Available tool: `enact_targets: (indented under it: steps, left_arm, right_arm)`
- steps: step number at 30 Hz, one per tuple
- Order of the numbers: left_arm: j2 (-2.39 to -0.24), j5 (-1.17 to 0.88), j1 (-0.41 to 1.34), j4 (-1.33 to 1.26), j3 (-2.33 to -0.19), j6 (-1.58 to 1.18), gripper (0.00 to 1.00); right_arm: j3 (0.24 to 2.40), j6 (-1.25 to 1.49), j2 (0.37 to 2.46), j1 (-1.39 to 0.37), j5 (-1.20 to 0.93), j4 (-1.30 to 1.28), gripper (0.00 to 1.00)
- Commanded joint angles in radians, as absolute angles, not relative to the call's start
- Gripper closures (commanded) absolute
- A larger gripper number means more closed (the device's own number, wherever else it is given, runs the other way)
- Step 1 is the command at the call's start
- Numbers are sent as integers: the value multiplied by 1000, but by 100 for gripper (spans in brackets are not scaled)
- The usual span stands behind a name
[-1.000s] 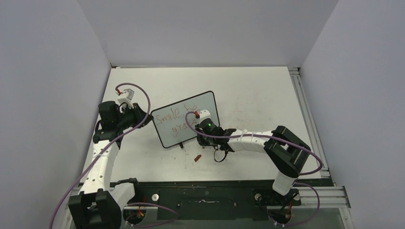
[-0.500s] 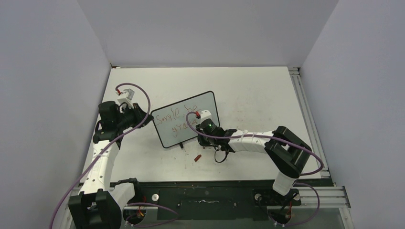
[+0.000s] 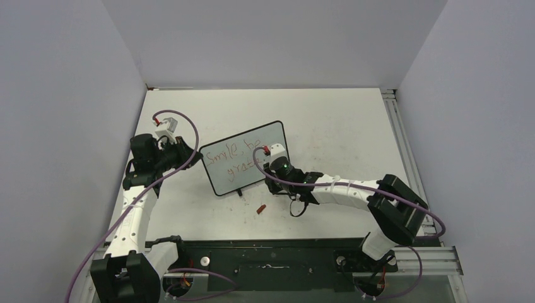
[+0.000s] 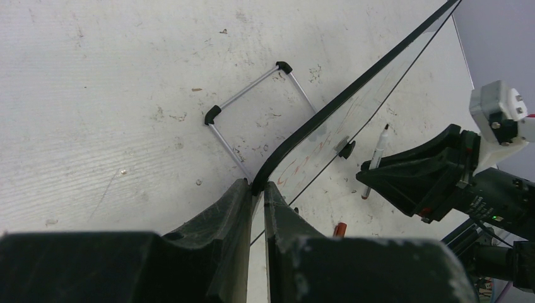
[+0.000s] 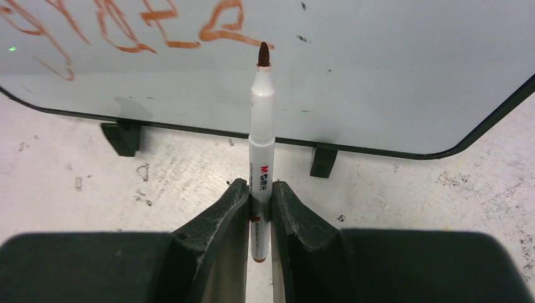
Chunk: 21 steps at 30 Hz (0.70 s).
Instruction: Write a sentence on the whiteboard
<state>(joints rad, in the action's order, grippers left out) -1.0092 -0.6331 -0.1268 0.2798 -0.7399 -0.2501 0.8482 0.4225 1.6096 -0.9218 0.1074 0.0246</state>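
From the overhead camera I see the small rectangular whiteboard with a thin black frame (image 3: 268,136) standing left of centre on the white scuffed table (image 3: 340,120). The red handwritten sentence (image 3: 232,152) runs across it in two lines. The left gripper (image 3: 199,158) meets the board at its 9 o'clock edge. The right gripper (image 3: 270,178) sits at about 4 o'clock from the board's middle. A small red cap (image 3: 261,207) lies on the table at 5 o'clock from the board, apart from it.

The left wrist camera adds what overhead hides. Its two black fingers are clenched on the frame's rounded corner, and a thin silver wire stand (image 4: 246,90) props the board from behind.

The right wrist camera shows its jaws clamped on a slim white marker pen (image 5: 262,126), which points to 12 o'clock. The dark red tip lies over the glossy face, just under the last red strokes. I cannot tell whether it touches. Two small black feet (image 5: 323,161) rest on the table under the frame.
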Motion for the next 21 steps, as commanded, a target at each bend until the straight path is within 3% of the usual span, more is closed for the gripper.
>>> enact_targets:
  steps: [1,21]
  left_arm:
    - [-1000,-654,-112,291,-748,-245,90]
    - [-997,-638,-101,295,-748,-242,90]
  right_arm:
    - [851,398,1521,-937,130,42,95]
    - [836,272,1499,-828,-36,70,95]
